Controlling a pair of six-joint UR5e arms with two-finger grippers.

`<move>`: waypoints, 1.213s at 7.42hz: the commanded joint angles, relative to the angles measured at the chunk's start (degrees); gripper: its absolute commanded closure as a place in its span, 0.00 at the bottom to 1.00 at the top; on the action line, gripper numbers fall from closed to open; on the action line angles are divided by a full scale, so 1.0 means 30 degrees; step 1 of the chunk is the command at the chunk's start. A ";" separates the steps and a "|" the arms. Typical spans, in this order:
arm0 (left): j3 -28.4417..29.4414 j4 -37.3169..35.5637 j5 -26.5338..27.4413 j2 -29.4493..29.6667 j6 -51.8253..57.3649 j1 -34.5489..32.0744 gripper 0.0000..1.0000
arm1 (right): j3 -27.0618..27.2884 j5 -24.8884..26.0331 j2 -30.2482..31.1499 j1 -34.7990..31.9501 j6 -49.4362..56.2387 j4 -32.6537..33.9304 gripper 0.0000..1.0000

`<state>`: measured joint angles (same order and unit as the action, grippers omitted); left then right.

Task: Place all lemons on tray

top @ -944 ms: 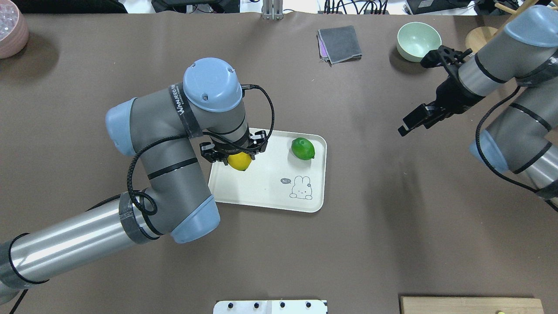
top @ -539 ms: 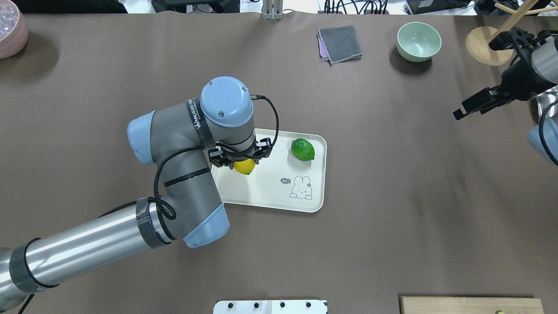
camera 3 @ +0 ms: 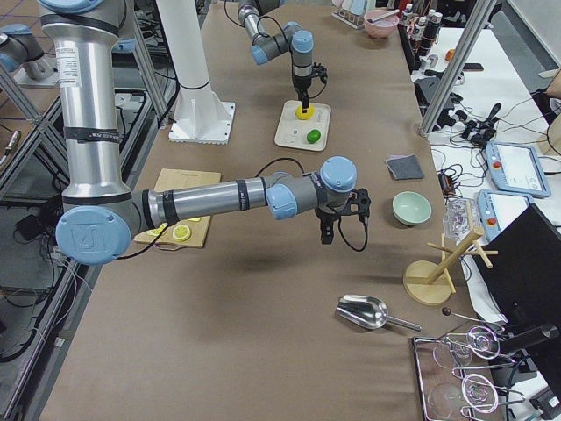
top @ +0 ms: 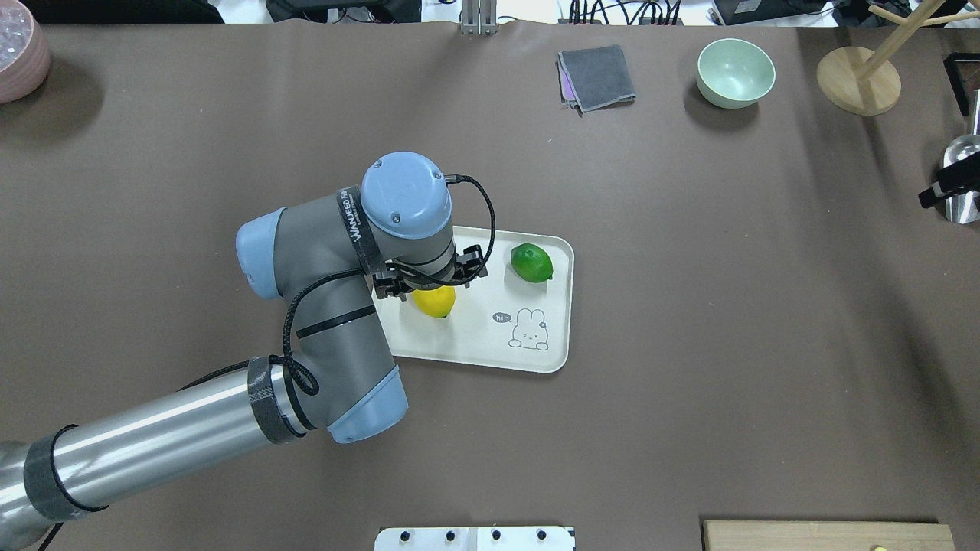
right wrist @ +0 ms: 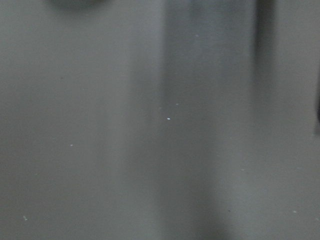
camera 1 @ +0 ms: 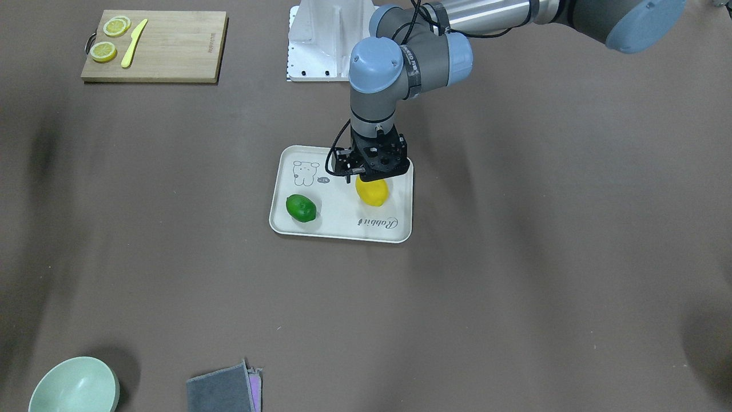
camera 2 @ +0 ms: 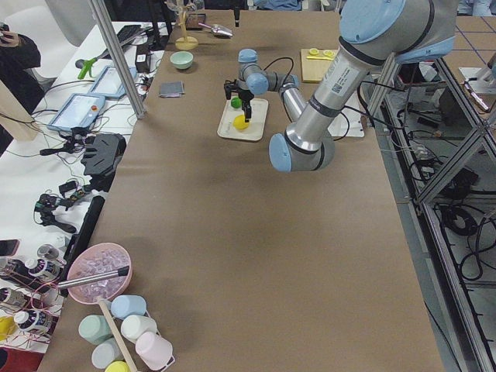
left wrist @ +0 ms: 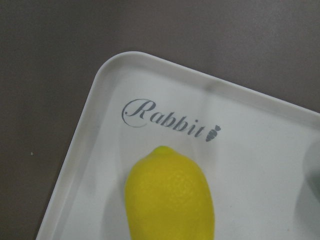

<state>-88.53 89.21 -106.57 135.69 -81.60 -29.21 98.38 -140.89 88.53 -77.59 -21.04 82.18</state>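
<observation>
The cream tray (top: 547, 360) lies mid-table, also in the front view (camera 1: 343, 237). The green lemon (top: 531, 262) rests on its far right part (camera 1: 301, 208). My left gripper (camera 1: 372, 182) points straight down over the tray and is open above the yellow lemon (camera 1: 372, 194), which shows under the wrist in the overhead view (top: 434, 302). The left wrist view shows the lemon (left wrist: 170, 195) low at the tray floor (left wrist: 100, 80); I cannot tell if they touch. My right gripper (camera 3: 326, 235) hangs over bare table far to the right; only a dark tip (top: 940, 191) shows overhead, but the gripper is open.
A green bowl (top: 735, 73), a grey cloth (top: 597, 76) and a wooden stand (top: 857, 80) sit at the far edge. A metal scoop (top: 963, 164) lies at the right edge. A cutting board (camera 1: 154, 46) with lemon slices and a yellow knife sits near the robot base.
My left gripper has lowered the yellow lemon over the tray and let it go. My right arm has pulled back to the right, almost out of the overhead view.
</observation>
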 commanded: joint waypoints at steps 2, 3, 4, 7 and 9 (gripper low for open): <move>-0.1246 -0.1134 -0.0829 -0.0607 0.1725 -0.1154 0.02 | 0.0574 0.2774 -0.0035 -0.2195 0.4304 0.5110 0.00; -0.1572 -0.1520 -0.2547 -0.1249 0.3364 -0.2787 0.02 | 0.0458 0.3074 -0.0095 -0.2405 0.5828 0.6172 0.00; -0.2213 -0.1437 -0.3724 -0.2764 0.4599 -0.4340 0.02 | 0.0080 0.3106 -0.0095 -0.2871 0.6829 0.6269 0.00; -0.2688 -0.1349 -0.6977 -0.7101 1.1943 -0.9554 0.02 | -0.1035 0.3048 -0.0037 -0.3724 0.6868 0.6124 0.00; -0.2659 -0.1231 -0.7948 -1.0001 1.6570 -1.2515 0.02 | -0.0979 0.3309 -0.0123 -0.3959 0.6868 0.6182 0.00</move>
<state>-96.58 85.34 -127.93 111.32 -40.91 -60.88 95.47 -131.57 88.41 -88.98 -0.48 100.59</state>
